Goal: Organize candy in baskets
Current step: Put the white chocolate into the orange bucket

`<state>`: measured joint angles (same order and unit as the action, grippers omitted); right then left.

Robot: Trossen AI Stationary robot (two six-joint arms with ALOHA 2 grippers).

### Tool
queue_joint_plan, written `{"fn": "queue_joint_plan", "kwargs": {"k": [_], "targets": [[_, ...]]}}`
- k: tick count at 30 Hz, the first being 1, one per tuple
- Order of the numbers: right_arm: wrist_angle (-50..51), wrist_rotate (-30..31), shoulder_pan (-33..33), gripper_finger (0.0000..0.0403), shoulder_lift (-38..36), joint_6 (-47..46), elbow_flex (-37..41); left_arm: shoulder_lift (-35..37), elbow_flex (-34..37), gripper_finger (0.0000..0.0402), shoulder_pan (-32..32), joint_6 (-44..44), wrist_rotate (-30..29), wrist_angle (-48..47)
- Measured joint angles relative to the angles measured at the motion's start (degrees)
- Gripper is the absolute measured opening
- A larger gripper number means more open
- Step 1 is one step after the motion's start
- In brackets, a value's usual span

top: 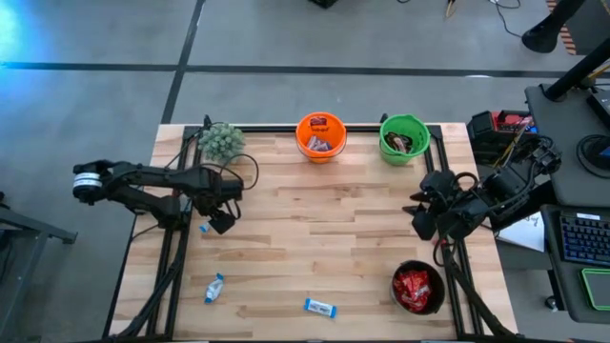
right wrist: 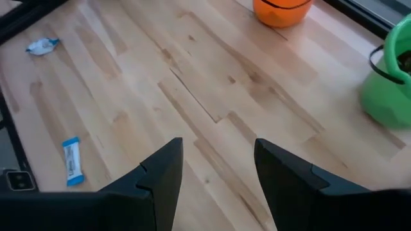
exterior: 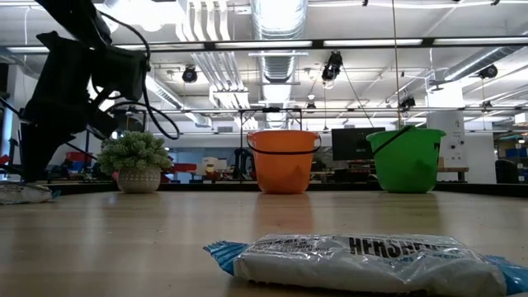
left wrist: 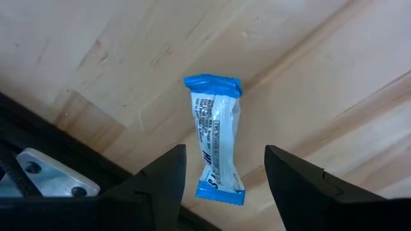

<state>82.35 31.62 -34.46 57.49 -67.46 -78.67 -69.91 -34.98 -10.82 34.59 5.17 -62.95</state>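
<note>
From the high view I read the whole worktop (top: 315,219): the orange basket (top: 320,137) and the green basket (top: 403,139) stand at the far edge, both holding candy, and the black basket (top: 417,289) sits near the right front corner, filled with red packets (top: 414,288). The left wrist view adds what the overhead cannot resolve: the left pincer (left wrist: 225,176) hangs open directly over a blue-and-white bar (left wrist: 217,138), one finger to each side of it, not touching it as far as I can tell. That bar lies flat beside the worktop's left frame rail, its long axis running between the fingers, its blue crimped ends fore and aft.

Two more blue-and-white bars lie along the front: one near the left front corner (top: 213,288), tilted, and one at front centre (top: 320,307), its long axis roughly parallel to the front edge. The low view shows this last bar (exterior: 363,262) broadside and close, with printed lettering on the wrapper.

The right pincer (right wrist: 215,173) waits open above the right edge of the worktop, its fingers spread over bare wood.

A small potted plant (top: 221,141) stands at the far left corner, just beyond the left arm. Nothing lies between the left pincer and the bar.
</note>
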Motion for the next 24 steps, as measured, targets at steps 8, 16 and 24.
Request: {"fn": "queue_joint_plan", "kwargs": {"k": [8, 16, 24], "targets": [[-0.81, 0.07, 0.0, 0.0183, 0.0, 0.48, 0.02, -4.47, 0.94, 0.0192, -0.01, 0.02, 0.0, 1.41], [-0.83, 0.07, 0.0, 0.0183, 0.0, 0.55, 0.02, -8.96, 0.98, 0.0176, -0.01, -1.06, 0.0, 1.45], [-0.83, 0.02, 0.0, 0.0183, -0.02, 1.87, 0.02, -12.61, 1.01, 0.0055, -0.03, -3.38, 5.13, 3.51]]}}
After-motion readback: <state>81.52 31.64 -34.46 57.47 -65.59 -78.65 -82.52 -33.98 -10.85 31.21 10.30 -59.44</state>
